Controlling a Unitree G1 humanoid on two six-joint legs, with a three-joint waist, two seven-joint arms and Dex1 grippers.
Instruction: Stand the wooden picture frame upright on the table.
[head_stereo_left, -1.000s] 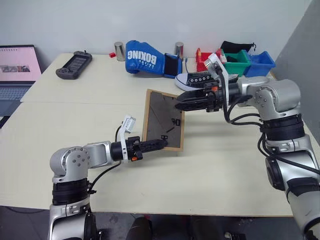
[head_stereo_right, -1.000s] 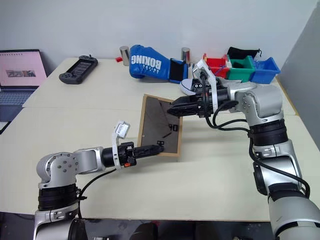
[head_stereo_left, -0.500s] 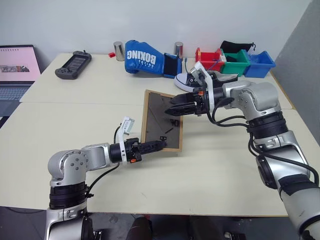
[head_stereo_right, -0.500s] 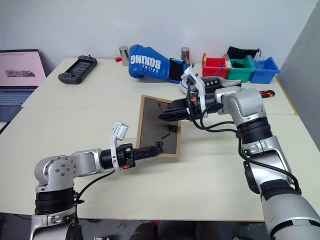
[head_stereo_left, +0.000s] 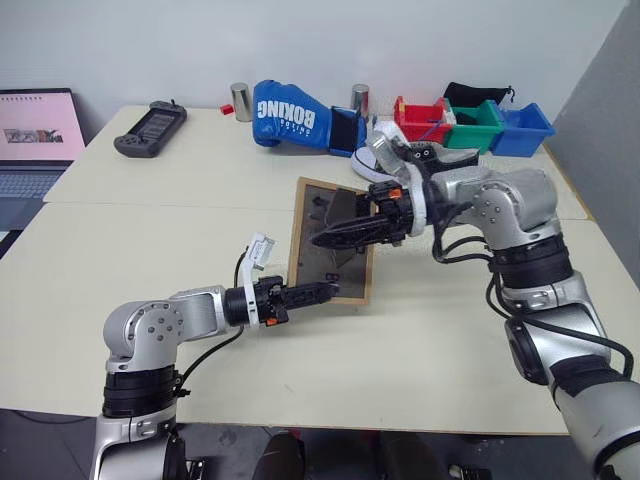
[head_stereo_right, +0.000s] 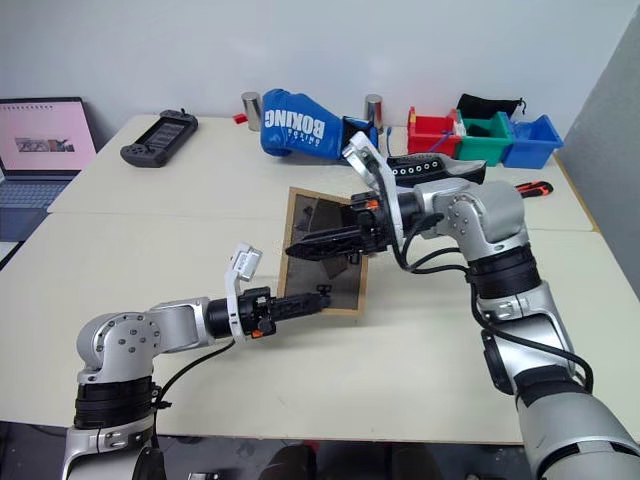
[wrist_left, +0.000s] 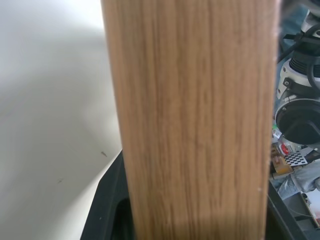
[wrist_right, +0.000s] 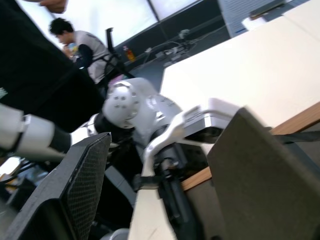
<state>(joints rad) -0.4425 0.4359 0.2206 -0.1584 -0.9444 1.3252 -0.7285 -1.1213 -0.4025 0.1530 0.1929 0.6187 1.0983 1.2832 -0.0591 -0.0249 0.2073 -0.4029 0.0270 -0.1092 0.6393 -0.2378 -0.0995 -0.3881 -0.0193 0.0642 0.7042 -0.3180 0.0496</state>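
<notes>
Here we see the wooden picture frame (head_stereo_left: 332, 243) held tilted up off the surface (head_stereo_left: 150, 250) near its middle, grey back toward us, its lower edge close to the surface; we can't tell if it touches. The left hand (head_stereo_left: 318, 292) is clenched on the frame's left edge, wood grain right up against its wrist view. The right hand (head_stereo_left: 330, 238) reaches in from the right across the frame's back with its fingers spread apart, grasping nothing. At the far side sit a blue boxing glove (head_stereo_left: 291, 118), a sneaker (head_stereo_left: 385, 160), and red, green and blue bins (head_stereo_left: 470, 125); a game controller (head_stereo_left: 148, 128) and a laptop (head_stereo_left: 35, 140) lie far left.
</notes>
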